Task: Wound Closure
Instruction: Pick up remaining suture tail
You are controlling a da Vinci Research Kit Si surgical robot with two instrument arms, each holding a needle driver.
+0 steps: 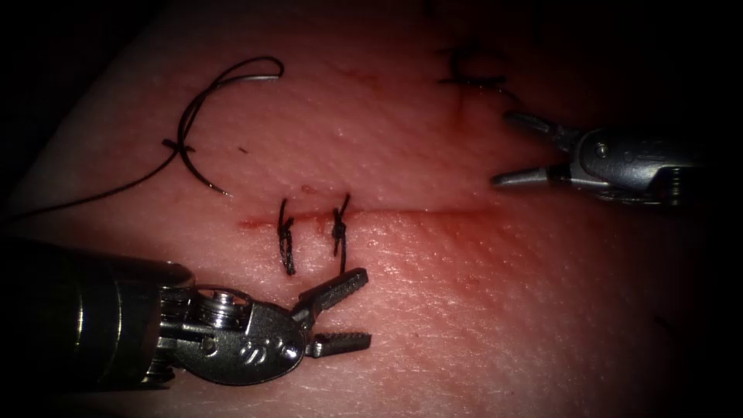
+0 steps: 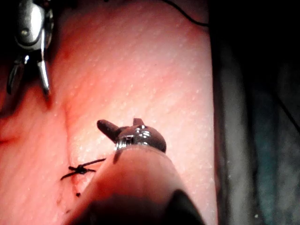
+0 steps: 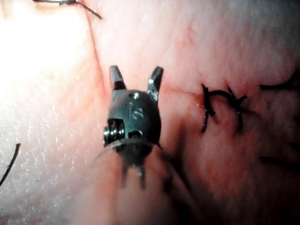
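left end effector (image 1: 352,310) open, empty | right end effector (image 1: 511,149) open, empty | needle (image 1: 203,116) loose on tissue (image 1: 480,310), upper left

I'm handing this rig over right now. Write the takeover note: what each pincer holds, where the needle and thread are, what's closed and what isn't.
Left pincer: open, holding nothing, below the cut near the two stitches.
Right pincer: open, holding nothing, above the cut's right end.
Needle: lying free on the tissue above the cut, at the left, not in the tissue. Thread loops from it and trails off left.
Done: two knotted stitches across the cut's left part; another knot sits further up.
Left: the cut right of the stitches is unstitched, with red fluid along it.
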